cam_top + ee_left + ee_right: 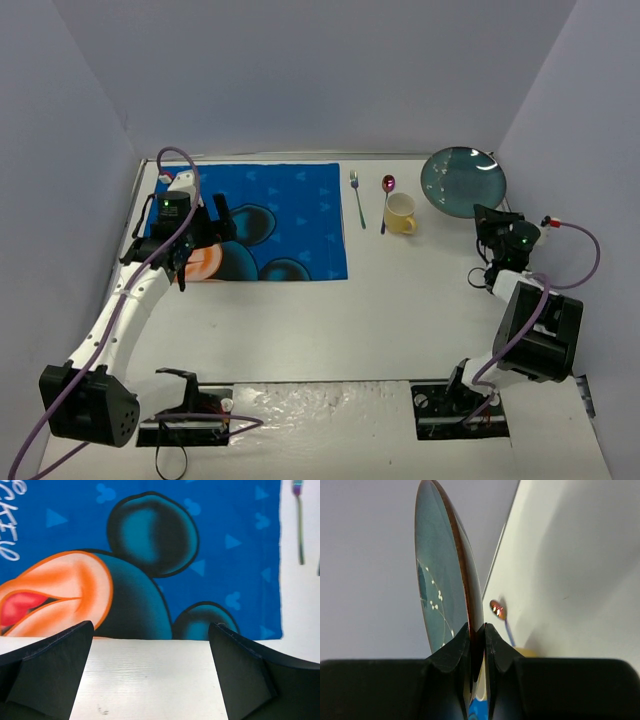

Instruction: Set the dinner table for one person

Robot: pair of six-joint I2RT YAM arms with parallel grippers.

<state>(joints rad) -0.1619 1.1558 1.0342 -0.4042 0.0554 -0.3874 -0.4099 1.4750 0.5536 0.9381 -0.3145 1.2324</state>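
Jaws first: on my right gripper [476, 627] they are squeezing down on the near rim of the teal plate [463, 181], with the rim sandwiched between the two black fingers in the right wrist view. On my left gripper [151, 630] they are standing wide apart with nothing between them. I am working over the dinner table [350, 320], the big white top that is filling most of the overhead view and carrying everything but the plate. The plate is held up in the air over its far right corner, close to the wall, and the right arm is reaching out to it from the near right side. The plate's far edge is up off the table too. The left gripper is hanging over the near left edge of the blue cartoon-printed mat [280, 215], which is lying flat on the far left part of the table. Between mat and plate, a fork [356, 197] is lying just beside the mat's right edge. A spoon [387, 195] is lying a little further right, with a pale yellow cup [400, 213] standing right against it.
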